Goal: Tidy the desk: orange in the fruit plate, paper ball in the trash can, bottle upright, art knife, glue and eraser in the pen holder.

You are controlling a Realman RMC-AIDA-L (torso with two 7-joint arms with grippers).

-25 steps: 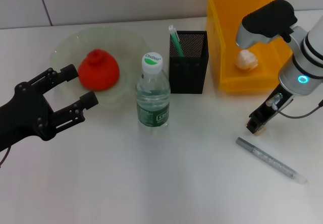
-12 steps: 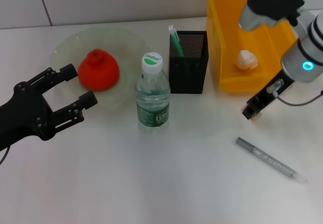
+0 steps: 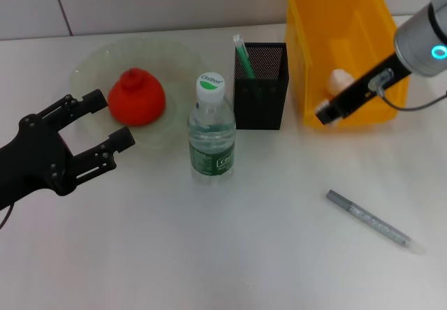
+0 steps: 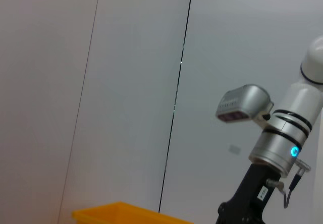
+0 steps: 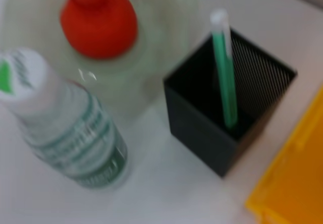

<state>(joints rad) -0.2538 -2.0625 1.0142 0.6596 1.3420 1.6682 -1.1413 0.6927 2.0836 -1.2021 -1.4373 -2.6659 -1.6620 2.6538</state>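
Eraser (image 3: 323,109) barely shows in right claw (image 3: 327,112).

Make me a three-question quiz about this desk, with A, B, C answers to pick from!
1. Where is the orange?
A. In the fruit plate
B. In the trash can
C. Beside the bottle on the bare desk

2. What colour is the trash can?
A. Black
B. Yellow
C. Green

3. How is the bottle placed?
A. Lying on its side
B. Standing upright
C. Upside down in the pen holder

Answers:
1. A, the red-orange fruit sits inside the pale-green wavy dish.
2. B, the big bin at the back is bright yellow, with the paper ball inside.
3. B, its white and green cap points up, next to the black mesh holder.

The left hand waits open near the plate; the right hand is by the bin's front wall.
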